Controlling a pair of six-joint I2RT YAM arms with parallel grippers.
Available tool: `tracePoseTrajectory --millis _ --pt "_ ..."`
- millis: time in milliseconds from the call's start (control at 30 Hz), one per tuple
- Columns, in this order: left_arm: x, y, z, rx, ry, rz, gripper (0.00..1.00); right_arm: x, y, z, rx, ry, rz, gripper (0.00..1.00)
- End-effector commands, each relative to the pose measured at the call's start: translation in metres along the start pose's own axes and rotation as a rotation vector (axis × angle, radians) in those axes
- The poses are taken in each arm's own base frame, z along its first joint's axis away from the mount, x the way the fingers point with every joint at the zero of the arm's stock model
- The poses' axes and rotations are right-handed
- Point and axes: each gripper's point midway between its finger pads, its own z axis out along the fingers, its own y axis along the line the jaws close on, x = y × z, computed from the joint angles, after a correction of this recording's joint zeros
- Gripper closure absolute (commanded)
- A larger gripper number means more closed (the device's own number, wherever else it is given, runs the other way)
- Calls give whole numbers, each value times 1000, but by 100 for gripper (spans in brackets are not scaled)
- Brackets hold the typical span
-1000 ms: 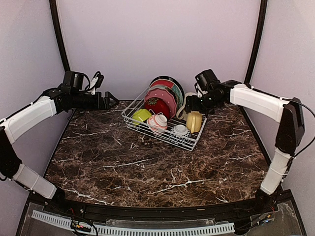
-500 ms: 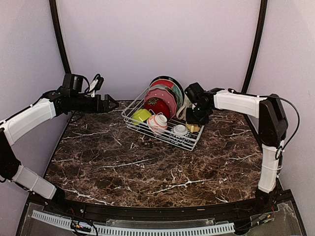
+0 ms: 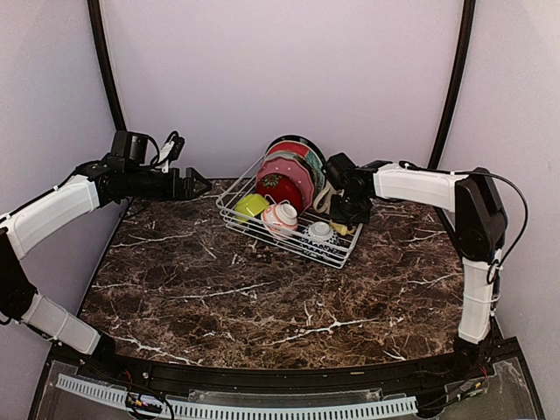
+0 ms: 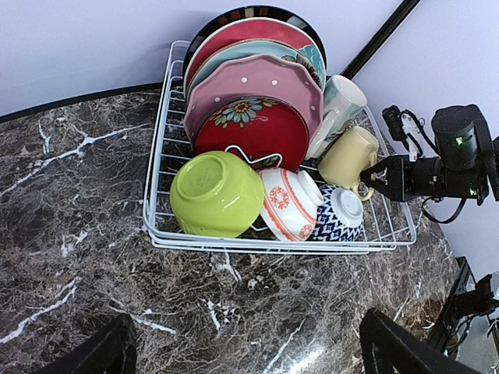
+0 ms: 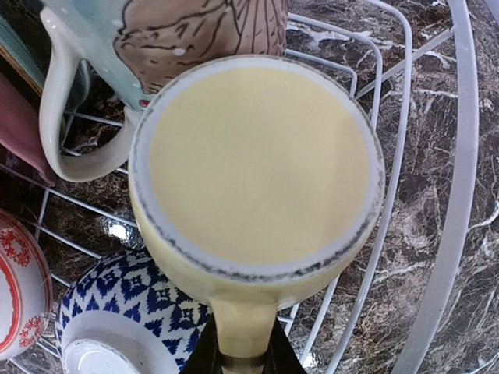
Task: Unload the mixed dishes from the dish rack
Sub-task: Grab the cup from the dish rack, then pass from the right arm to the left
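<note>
The white wire dish rack [image 3: 262, 234] stands at the back of the marble table, holding upright plates [image 4: 257, 78], a lime bowl [image 4: 217, 193], a red-and-white bowl [image 4: 290, 204] and a blue-patterned bowl [image 4: 337, 214]. At its right end lies a yellow mug [image 5: 257, 164], bottom toward the right wrist camera. My right gripper [image 5: 243, 354] is shut on the handle of that mug [image 4: 348, 156]. Behind it leans a pale patterned mug [image 5: 171, 39]. My left gripper [image 3: 199, 184] hangs open to the left of the rack, holding nothing.
The rack's [image 4: 273, 248] front rim and upright prongs ring the dishes. A red floral plate [image 4: 251, 134] stands in front of the pink one. The rear wall is close behind the rack. Dark marble tabletop [image 3: 262, 306] stretches in front toward the arm bases.
My right gripper has come down to the rack's right end and closed on the yellow mug's handle. The left arm has kept still and stays open.
</note>
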Motion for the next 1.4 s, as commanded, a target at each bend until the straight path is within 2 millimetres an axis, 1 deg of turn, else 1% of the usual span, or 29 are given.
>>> tracePoseTrajectory --millis 0,200,300,433,467,533,600,633,667,700,733,767,800,833,867,900,933,967,1000,1033,1067,1100,1133,1167,1200,1233,1267,1300,1367 --pt "3 -4 -4 18 -2 3 1 -22 5 -21 10 -115 45 90" --pt "3 -4 -5 16 -3 2 1 -50 11 -65 -65 -232 64 100" --pt "4 -3 -3 16 1 0 1 -64 9 -93 -127 -316 74 100" --pt "5 -4 -1 30 6 -6 1 -79 17 -133 -314 -437 73 100" --pt "5 -5 -1 34 4 -7 1 -74 18 -137 -365 -439 70 100" --pt "4 -7 0 50 1 -11 2 -70 26 -153 -531 -449 67 100" --pt "-1 -17 0 101 -14 -16 5 -61 39 -178 -750 -462 55 100" --pt "-2 -24 -2 137 -17 -37 5 -57 45 -199 -874 -491 49 100" --pt "-4 -29 -1 166 -38 -36 4 -49 51 -217 -997 -503 34 100" --pt "-5 -39 -4 217 -43 -61 3 -44 53 -230 -1082 -520 38 100" --pt "-7 -48 -2 259 -70 -52 2 -40 56 -242 -1161 -530 44 100" --pt "-17 -63 -7 325 -115 -62 2 -37 58 -252 -1224 -532 47 100" --pt "-7 -73 -3 365 -102 -79 1 -34 60 -259 -1277 -522 59 100" --pt "-8 -85 -5 412 -109 -124 1 -31 63 -266 -1328 -511 67 100" --pt "-7 -103 -3 477 -143 -110 2 -28 66 -271 -1370 -498 77 100" --pt "-12 -125 -8 551 -187 -125 4 -25 68 -274 -1412 -478 104 100" --pt "-2 -130 -4 575 -185 -140 5 -21 69 -277 -1448 -467 122 100" --pt "-6 -150 -8 634 -232 -139 6 -17 72 -279 -1482 -456 135 100" --pt "-1 -152 -5 634 -245 -153 7 -13 74 -280 -1514 -441 145 100" --pt "-1 -166 -6 675 -266 -146 8 -10 77 -281 -1540 -428 152 100" --pt "-1 -167 -3 664 -284 -157 9 -7 80 -280 -1561 -408 157 100" --pt "1 -176 -3 687 -295 -156 9 -4 83 -280 -1580 -393 160 100" --pt "2 -175 3 678 -297 -172 11 0 86 -281 -1600 -381 159 100" --pt "1 -183 1 705 -314 -166 12 3 88 -281 -1614 -373 158 100" --pt "4 -184 5 711 -309 -185 15 7 90 -279 -1618 -364 162 100" --pt "2 -191 1 743 -333 -180 16 9 91 -277 -1620 -357 167 100" --pt "5 -191 5 751 -329 -197 18 14 92 -275 -1622 -344 170 100" --pt "4 -195 1 774 -348 -193 19 16 93 -273 -1627 -337 173 100" --pt "5 -199 5 780 -346 -204 21 20 93 -273 -1641 -327 174 100"
